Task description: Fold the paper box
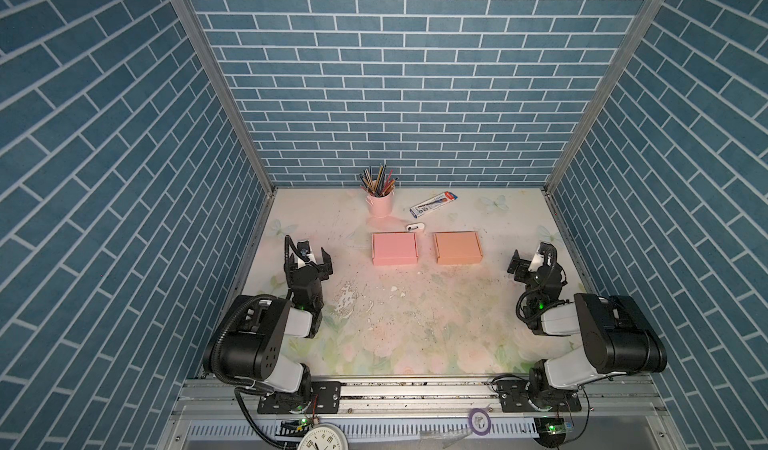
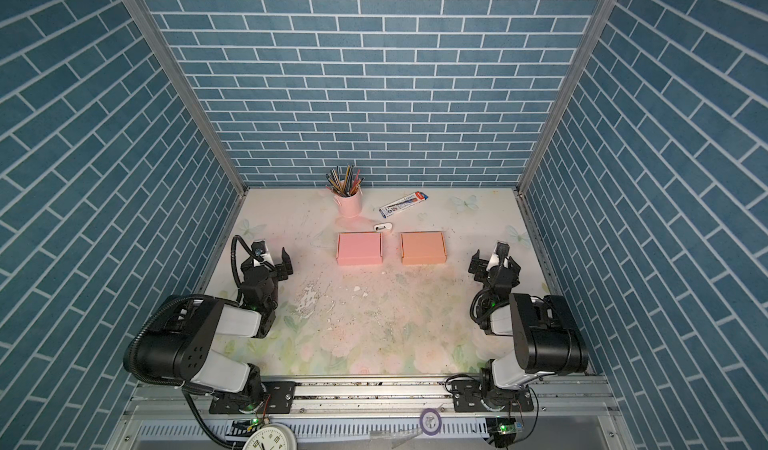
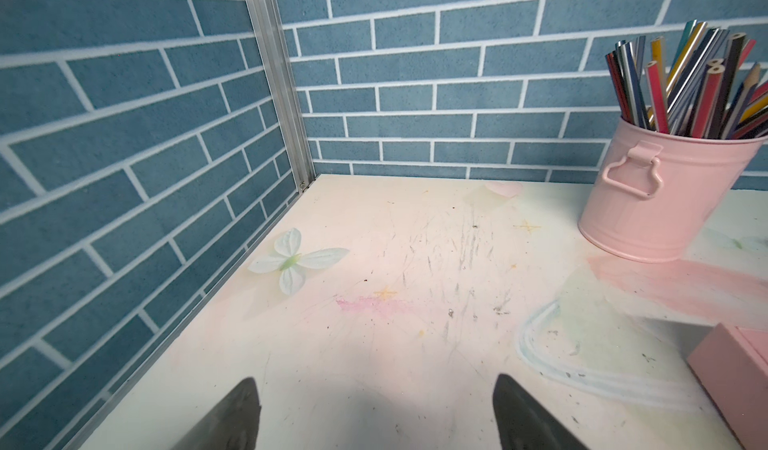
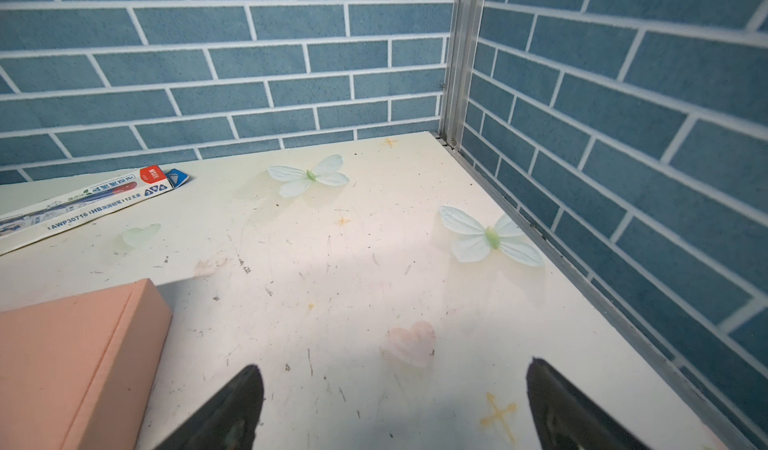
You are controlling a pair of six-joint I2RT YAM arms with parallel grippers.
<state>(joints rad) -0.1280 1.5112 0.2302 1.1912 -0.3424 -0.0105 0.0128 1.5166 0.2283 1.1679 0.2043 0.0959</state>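
The walls (image 1: 415, 73) are blue brick with white grout lines. The table (image 1: 415, 323) is cream, printed with pale flowers, green-white butterflies and pink hearts, with grey scuffs. Mid-frame lie a pink box (image 1: 394, 249) and an orange box (image 1: 458, 248). The bucket (image 1: 380, 205) is pink, its pencils (image 1: 378, 179) many-coloured. The pack (image 1: 433, 203) is white, blue and red. The arms (image 1: 257, 344) are black and white.

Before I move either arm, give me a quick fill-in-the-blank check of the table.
1. In both top views the pink paper box lies to the ____ of the orange paper box.
2. The metal bucket holding the coloured pencils is ____ in colour.
3. The left gripper and the right gripper are both ____ and hold nothing.
Missing words: left; pink; open.
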